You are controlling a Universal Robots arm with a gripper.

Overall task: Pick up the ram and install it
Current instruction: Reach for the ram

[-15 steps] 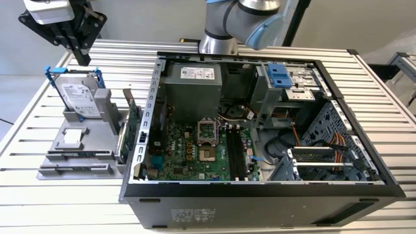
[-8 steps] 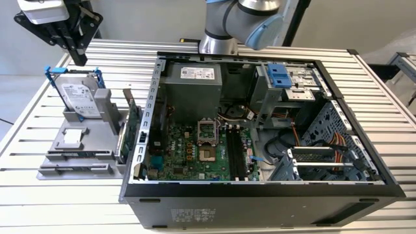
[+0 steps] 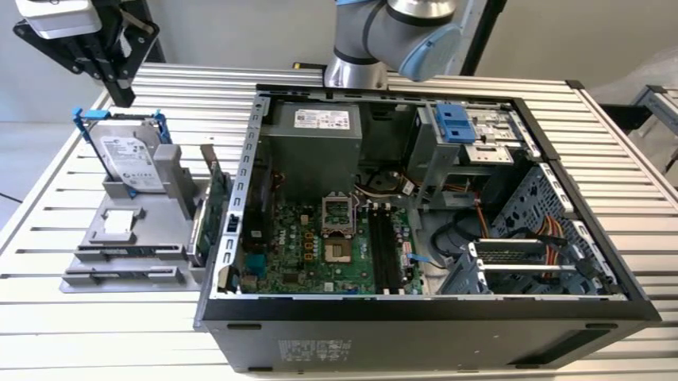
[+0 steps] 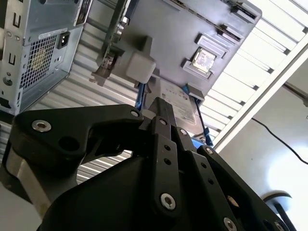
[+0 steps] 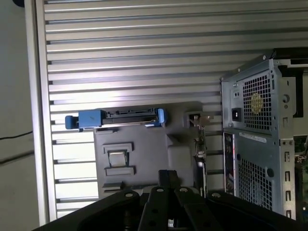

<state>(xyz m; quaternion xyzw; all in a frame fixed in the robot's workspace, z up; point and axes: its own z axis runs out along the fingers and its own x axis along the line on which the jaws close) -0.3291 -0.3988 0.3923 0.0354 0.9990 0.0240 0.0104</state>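
**Jaws shut and empty over the parts holder; ram in its slot**

A slatted aluminium bench [image 3: 63, 333] carries an open computer case [image 3: 424, 325] lying on its side, with the motherboard [image 3: 307, 246] facing up. The arm [image 3: 371, 40] rises behind the case. Just beside the case, on the exterior view's left, sits a grey parts holder [image 3: 138, 238]. A hard drive [image 3: 132, 159] stands upright in a blue caddy at the holder's far end. A green expansion card [image 3: 215, 210] stands on edge between holder and case. The black jaws hang above the hard drive, pressed together and holding nothing. The ram [image 3: 127, 253] lies edge-up in a slot at the holder's near end, well apart from the jaws.
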